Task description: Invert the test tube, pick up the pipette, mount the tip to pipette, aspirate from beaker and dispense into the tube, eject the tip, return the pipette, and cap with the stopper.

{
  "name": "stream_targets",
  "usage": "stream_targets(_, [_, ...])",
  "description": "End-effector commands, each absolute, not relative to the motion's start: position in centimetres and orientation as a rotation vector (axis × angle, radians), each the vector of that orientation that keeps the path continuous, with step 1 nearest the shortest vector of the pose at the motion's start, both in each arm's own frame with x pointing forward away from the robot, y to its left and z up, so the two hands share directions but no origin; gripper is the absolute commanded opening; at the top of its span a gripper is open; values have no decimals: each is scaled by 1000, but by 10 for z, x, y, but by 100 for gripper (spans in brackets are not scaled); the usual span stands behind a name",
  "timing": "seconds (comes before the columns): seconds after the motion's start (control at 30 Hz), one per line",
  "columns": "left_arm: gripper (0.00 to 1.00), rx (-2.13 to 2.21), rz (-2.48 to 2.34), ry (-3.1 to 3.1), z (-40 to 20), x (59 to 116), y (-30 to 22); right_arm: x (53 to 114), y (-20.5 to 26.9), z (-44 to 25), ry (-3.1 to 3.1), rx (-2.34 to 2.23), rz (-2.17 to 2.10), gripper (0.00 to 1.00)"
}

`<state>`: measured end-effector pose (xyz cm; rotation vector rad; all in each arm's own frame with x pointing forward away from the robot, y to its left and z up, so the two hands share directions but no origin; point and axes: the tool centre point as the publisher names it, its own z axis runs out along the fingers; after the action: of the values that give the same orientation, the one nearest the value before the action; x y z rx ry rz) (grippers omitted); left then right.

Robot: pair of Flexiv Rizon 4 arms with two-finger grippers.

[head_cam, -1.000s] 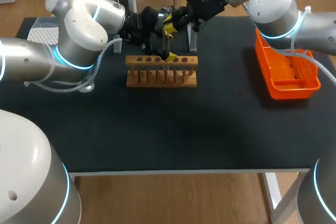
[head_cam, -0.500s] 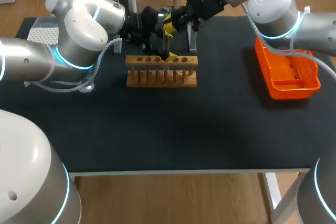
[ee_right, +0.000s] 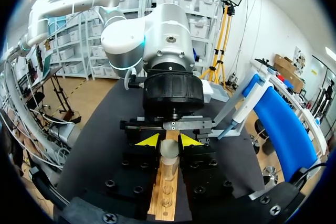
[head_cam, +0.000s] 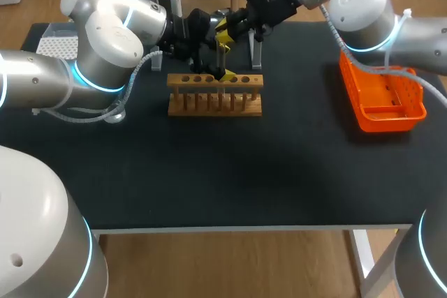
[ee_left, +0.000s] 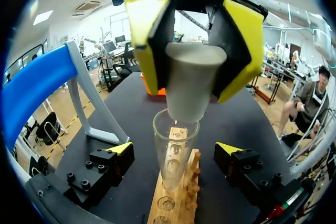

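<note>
Left arm: a glossy silver-grey left arm [head_cam: 105, 40] with fat rounded joints and a glowing cyan ring at the seam.
Right arm: the silver-grey right arm [head_cam: 363, 1] looked the same, cyan ring included.
Cables: a pale corrugated hose [head_cam: 98, 116] looped beneath the left arm; a thin whitish cable [head_cam: 377, 69] trailed from the right.
Wrist: a black ribbed collar [ee_right: 173, 90] capped the left arm.
Grippers: the left gripper [ee_left: 175, 150] and the right gripper [ee_right: 169, 141] were black blocks studded with socket screws, tipped with bright yellow wedges.

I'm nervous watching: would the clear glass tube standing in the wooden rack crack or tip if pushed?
The clear glass test tube looks thin-walled, so probably cracks if squeezed hard. Seated upright in the wooden rack, it likely won't tip. Smooth glass may slip.
</note>
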<state>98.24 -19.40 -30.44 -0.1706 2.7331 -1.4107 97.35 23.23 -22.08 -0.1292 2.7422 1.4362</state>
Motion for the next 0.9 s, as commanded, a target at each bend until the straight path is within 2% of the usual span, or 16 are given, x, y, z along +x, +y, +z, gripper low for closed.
stream_targets(0.03, [100, -170, -1410, 2736, -305, 983, -194, 975, 233, -221, 2748, -131, 1434, 0])
stream_targets(0.9, [100, -170, -1410, 2736, -305, 983, -194, 973, 234, -226, 2756, -126, 1431, 0])
